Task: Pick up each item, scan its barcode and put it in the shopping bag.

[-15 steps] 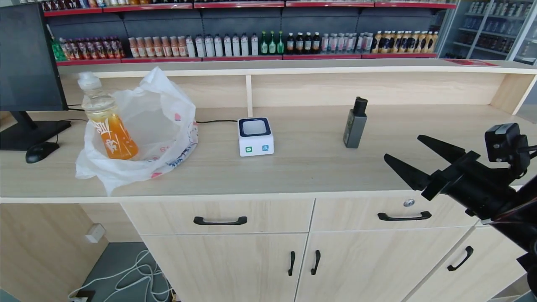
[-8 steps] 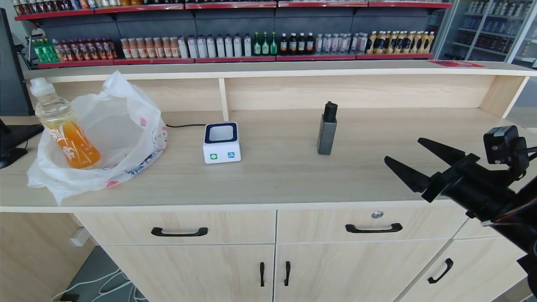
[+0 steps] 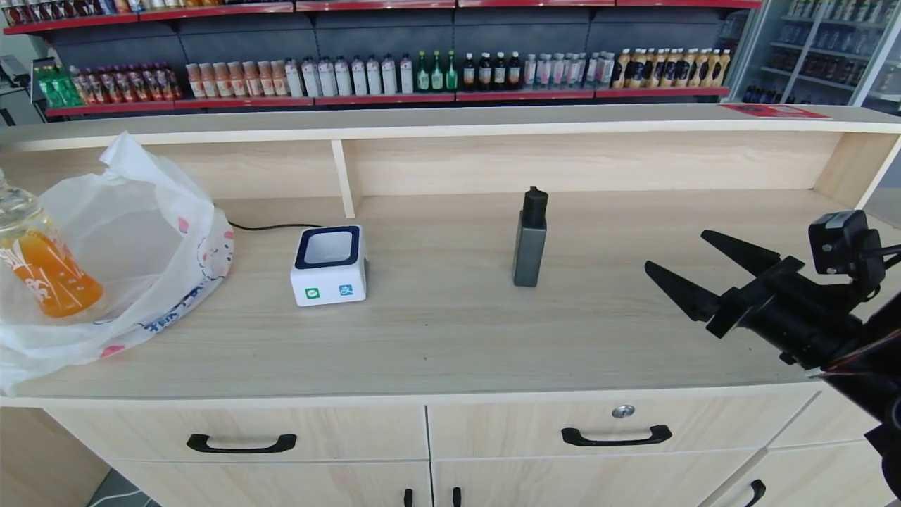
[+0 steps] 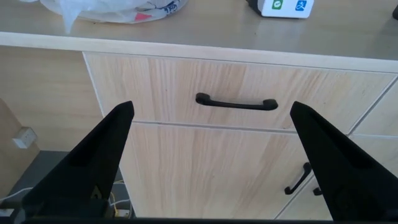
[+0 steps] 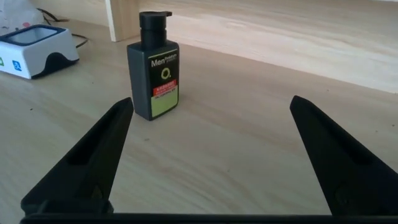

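A: What takes up most of the scene?

B: The long pale wooden counter (image 3: 450, 338). At its far left, a white plastic shopping bag (image 3: 151, 232) slumps on the top with its mouth open.

A: And the arms?

B: The right gripper (image 3: 674, 248) hangs at the right, above the counter top. Its two black fingers are spread wide with nothing between them. The left gripper (image 4: 211, 109) sits low, facing the wooden drawer fronts (image 4: 186, 87) under the counter edge. It is just as wide and empty.

A: Anything bagged?

B: A clear plastic bottle of orange drink (image 3: 42, 271) leans inside the bag, so one item looks finished.

A: The scanner?

B: A white cube scanner with a dark-rimmed window on top (image 3: 329, 265) sits right of the bag, near it but not touching.

A: What is left?

B: The dark grey flat-sided bottle with a black cap (image 3: 529, 239). It stands upright and alone between the scanner and the right gripper, well apart from both. Its red and green label faces the gripper. Where its barcode sits cannot be told.

A: So which step is this?

B: Probably the approach to pick that bottle up. The right gripper would need to travel forward and left, straddle the slim body below the cap, and close squarely. A glancing touch would likely topple something that tall and narrow. The scanner window comes after that, then the bag.
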Controlling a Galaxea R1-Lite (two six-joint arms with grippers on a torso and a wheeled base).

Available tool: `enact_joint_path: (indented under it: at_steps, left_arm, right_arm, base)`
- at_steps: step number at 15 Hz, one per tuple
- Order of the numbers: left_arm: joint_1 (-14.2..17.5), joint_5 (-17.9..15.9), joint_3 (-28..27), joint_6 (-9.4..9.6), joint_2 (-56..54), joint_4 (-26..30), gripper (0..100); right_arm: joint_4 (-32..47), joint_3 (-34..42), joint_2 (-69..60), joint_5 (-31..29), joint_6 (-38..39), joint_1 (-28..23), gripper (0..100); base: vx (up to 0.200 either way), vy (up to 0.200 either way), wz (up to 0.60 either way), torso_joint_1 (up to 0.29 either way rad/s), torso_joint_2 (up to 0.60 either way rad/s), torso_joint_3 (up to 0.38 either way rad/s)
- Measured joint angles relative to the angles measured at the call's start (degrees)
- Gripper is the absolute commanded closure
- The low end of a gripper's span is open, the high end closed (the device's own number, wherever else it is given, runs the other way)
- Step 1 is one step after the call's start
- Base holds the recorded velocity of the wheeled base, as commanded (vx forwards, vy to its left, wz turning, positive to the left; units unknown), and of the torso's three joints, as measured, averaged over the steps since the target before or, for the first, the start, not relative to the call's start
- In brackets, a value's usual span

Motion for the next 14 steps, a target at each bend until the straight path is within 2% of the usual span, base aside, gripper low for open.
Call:
enact_joint_path:
  at_steps: [2,4,5,7,9,14]
  left_arm:
    - [-0.05,0.02,0.00,0.00,0.00,0.01,0]
    - [-0.05,-0.02,0.00,-0.01,0.00,0.00,0]
    - [-0.05,0.00,0.00,0.00,0.00,0.01,0]
    - [-0.02,0.00,0.00,-0.01,0.00,0.01,0]
    - [-0.02,0.00,0.00,0.00,0.00,0.01,0]
    - [-0.10,0.00,0.00,0.00,0.00,0.01,0]
  right_arm:
    - [-0.04,-0.83,0.17,-3.15,0.12,1.74,0]
    - [-0.02,-0.94,0.38,-9.39,2.99,7.69,0]
    - [-0.04,-1.24,0.55,-14.97,5.46,11.82,0]
    - [-0.09,-4.36,2.06,-31.45,11.79,20.65,0]
    - [-0.09,-7.19,4.83,-34.63,13.08,24.59,0]
    - [-0.04,-8.06,8.85,-34.94,11.82,28.59,0]
  base:
    - [0.000,0.000,0.00,0.000,0.00,0.000]
    - [0.000,0.000,0.00,0.000,0.00,0.000]
    - [0.000,0.000,0.00,0.000,0.00,0.000]
    - [0.000,0.000,0.00,0.000,0.00,0.000]
    - [0.000,0.000,0.00,0.000,0.00,0.000]
    - [0.000,0.000,0.00,0.000,0.00,0.000]
